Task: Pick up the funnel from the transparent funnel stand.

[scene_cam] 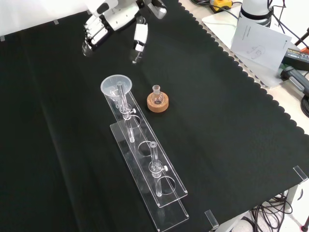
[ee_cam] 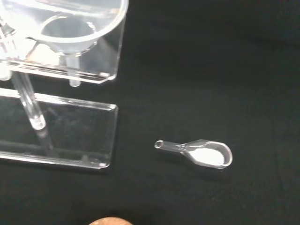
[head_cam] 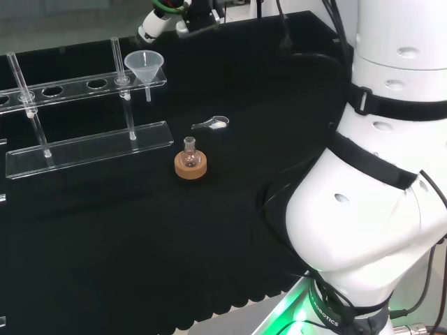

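The hand hangs open, fingers relaxed, holding nothing, apart from the funnel.

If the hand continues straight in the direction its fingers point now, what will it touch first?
Probably the funnel in the end hole of the transparent stand. In the front view the hand hangs open above the cloth, fingers pointing down toward it; depth is unclear.

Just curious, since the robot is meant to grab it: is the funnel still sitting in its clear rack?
Yes. The funnel sits upright in the end hole of the rack; the hand hovers apart, fingers relaxed.
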Controlling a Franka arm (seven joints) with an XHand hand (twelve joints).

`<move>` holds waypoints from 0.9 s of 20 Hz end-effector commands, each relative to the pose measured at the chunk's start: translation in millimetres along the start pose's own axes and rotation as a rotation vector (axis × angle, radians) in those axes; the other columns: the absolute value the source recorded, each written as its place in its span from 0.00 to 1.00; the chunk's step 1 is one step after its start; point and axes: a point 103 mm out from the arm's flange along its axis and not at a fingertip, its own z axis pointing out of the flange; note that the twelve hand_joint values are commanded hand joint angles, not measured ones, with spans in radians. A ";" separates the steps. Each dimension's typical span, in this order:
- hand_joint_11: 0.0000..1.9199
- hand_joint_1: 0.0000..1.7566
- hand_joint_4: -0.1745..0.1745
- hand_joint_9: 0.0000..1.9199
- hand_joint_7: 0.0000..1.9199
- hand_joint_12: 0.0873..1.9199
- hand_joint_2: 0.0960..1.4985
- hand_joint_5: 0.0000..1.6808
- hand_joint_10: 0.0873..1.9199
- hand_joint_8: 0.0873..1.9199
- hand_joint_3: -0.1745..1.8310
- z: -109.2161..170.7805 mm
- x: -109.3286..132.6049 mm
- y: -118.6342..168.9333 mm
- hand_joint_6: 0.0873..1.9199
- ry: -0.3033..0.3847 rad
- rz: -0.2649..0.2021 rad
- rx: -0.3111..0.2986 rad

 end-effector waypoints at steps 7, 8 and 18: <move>0.13 0.26 0.54 0.10 0.00 0.77 0.47 0.11 0.36 0.23 0.16 10.9 32.6 8.8 0.00 -0.014 -0.079 0.066; 0.13 0.26 0.54 0.10 0.00 0.77 0.47 0.11 0.36 0.23 0.15 11.6 34.4 10.4 0.00 -0.016 -0.089 0.068; 0.15 0.31 0.57 0.07 0.00 0.78 0.44 0.07 0.40 0.20 0.14 27.5 40.2 32.6 0.00 -0.036 -0.116 0.124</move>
